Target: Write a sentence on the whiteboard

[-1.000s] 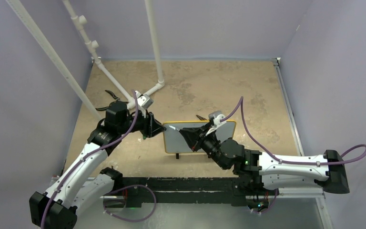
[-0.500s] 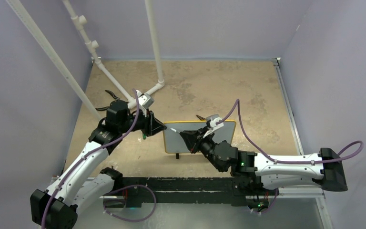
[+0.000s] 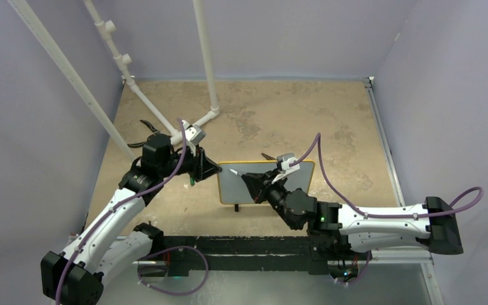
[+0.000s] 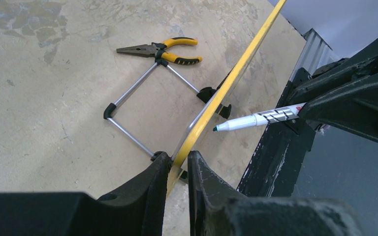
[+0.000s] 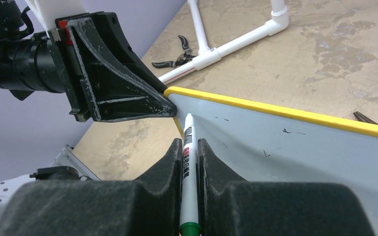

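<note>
Two claws meet at the whiteboard [image 3: 234,189], which stands upright in the middle of the worktop [image 3: 279,114]. The right claw [image 5: 189,145] is shut tight on a white marker [image 5: 188,169], its tip by the board's upper left corner; contact is unclear. The left claw [image 4: 178,164] has narrowed to pinch the yellow frame at the left edge. Behind the board lie yellow-handled pliers [image 4: 165,49], and white pipes [image 3: 206,63] rise farther back.
</note>
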### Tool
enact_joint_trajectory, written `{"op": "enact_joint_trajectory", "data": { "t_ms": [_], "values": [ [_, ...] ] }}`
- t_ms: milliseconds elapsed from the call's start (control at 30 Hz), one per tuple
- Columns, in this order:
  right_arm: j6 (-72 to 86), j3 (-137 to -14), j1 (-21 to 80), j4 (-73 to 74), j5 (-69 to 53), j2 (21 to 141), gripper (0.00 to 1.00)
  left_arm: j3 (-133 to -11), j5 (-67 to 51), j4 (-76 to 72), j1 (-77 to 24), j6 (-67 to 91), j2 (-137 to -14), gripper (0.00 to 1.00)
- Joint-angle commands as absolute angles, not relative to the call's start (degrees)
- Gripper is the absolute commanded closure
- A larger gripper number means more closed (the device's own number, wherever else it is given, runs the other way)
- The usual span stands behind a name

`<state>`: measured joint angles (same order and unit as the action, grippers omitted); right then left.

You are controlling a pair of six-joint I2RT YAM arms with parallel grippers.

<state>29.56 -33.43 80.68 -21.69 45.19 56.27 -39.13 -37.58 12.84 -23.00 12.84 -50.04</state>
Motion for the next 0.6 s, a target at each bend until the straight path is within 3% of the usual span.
{"op": "enact_joint_trajectory", "data": {
  "t_ms": [0,567],
  "values": [
    [29.66,-33.03,81.21,-24.6,48.17,56.25,1.0,-38.59,-38.44,10.56,-22.98,11.91,-50.13,0.81],
    [29.37,-32.88,81.82,-26.54,51.12,57.57,1.0,-38.41,-37.95,10.56,-23.55,11.54,-49.85,0.99]
  ]
}}
